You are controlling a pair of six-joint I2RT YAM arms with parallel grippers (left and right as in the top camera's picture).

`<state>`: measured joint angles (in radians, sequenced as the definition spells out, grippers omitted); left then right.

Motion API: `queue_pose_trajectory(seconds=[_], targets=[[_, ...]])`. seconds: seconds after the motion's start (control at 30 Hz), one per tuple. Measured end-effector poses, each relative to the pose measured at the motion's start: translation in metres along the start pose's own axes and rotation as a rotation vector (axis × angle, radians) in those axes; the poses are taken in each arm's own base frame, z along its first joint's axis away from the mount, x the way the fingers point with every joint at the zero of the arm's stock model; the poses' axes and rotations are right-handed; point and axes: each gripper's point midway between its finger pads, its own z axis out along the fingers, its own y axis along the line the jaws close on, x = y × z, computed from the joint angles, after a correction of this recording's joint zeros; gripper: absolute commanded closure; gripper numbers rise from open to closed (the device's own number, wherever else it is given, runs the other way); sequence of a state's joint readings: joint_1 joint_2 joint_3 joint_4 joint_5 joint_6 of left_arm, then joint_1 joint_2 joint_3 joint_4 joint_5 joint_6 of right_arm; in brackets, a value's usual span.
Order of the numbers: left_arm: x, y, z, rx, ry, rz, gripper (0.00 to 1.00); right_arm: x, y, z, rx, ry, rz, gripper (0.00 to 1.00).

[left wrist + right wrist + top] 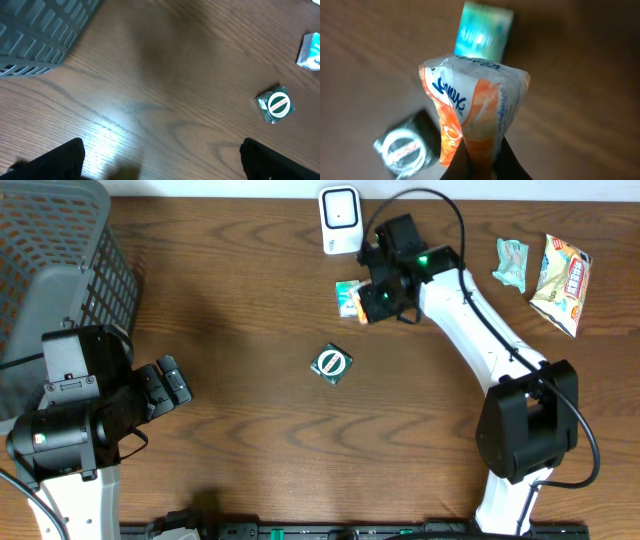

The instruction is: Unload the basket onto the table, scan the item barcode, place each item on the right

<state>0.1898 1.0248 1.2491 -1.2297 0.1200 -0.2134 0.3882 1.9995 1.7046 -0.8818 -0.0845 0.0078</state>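
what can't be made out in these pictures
Orange-and-white packet: no barcode shows in right wrist view; overhead, the right gripper mostly hides it.
Teal box: blurred in right wrist view, print unreadable.
Dark packet: round label's wording too small, left wrist view.
Basket: cut off by overhead's edge.
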Motion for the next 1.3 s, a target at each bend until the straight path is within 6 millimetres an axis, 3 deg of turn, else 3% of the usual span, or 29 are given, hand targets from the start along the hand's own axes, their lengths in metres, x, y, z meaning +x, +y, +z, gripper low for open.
queue_pose_trajectory(seconds=[0.3, 0.37, 0.53, 0.67, 0.77, 0.97, 1.3], targets=[[0.000, 0.000, 0.000, 0.000, 0.000, 0.000, 0.02, -0.088, -0.021, -0.023, 0.164, -0.233, -0.126, 0.99], [0.000, 0.000, 0.000, 0.000, 0.000, 0.000, 0.02, -0.108, -0.027, -0.018, 0.203, -0.260, -0.153, 0.99], [0.000, 0.000, 0.000, 0.000, 0.000, 0.000, 0.03, -0.150, -0.049, 0.021, 0.340, -0.322, -0.245, 0.99], [0.000, 0.000, 0.000, 0.000, -0.001, 0.000, 0.02, -0.170, -0.065, 0.050, 0.460, -0.370, -0.341, 0.99], [0.000, 0.000, 0.000, 0.000, 0.000, 0.000, 0.02, -0.180, -0.073, 0.062, 0.527, -0.395, -0.412, 0.99], [0.000, 0.000, 0.000, 0.000, 0.000, 0.000, 0.02, -0.199, -0.073, 0.050, 0.606, -0.459, -0.477, 0.99], [0.000, 0.000, 0.000, 0.000, 0.000, 0.000, 0.02, -0.199, -0.043, 0.058, 0.559, -0.437, -0.663, 0.99]])
